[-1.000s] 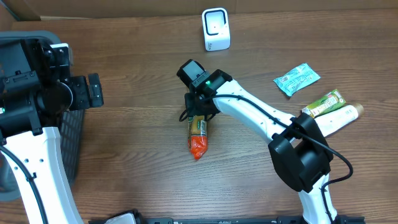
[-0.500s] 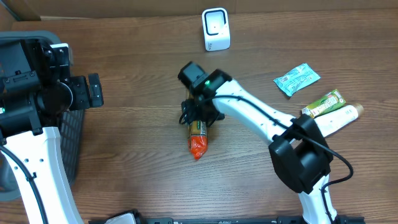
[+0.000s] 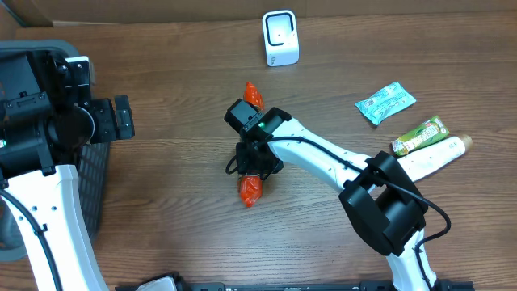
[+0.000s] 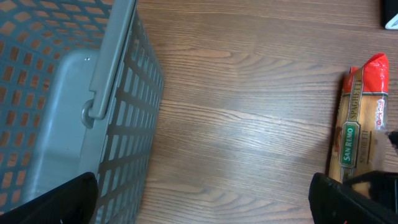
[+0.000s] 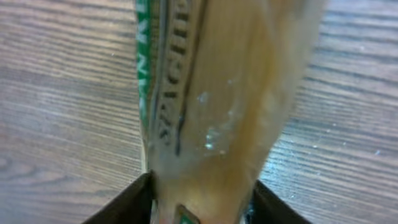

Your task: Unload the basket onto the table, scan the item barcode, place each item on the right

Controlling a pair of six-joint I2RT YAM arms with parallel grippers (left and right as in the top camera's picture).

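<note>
The right gripper [image 3: 255,158] is closing around the middle of the long clear plastic spaghetti packet with red ends [image 3: 250,191], one end sticking out on each side of it over the brown wooden table [image 3: 161,186]. Its black fingers [image 5: 127,200] are flanking the wrapper and seem to be pressing it, though the contact is blurred. The white box-shaped barcode scanner [image 3: 280,38] is standing well beyond this gripper. The left gripper [image 4: 202,193] is hanging with jaws spread wide, holding nothing, with the grey plastic mesh basket [image 4: 124,124] just beside it
</note>
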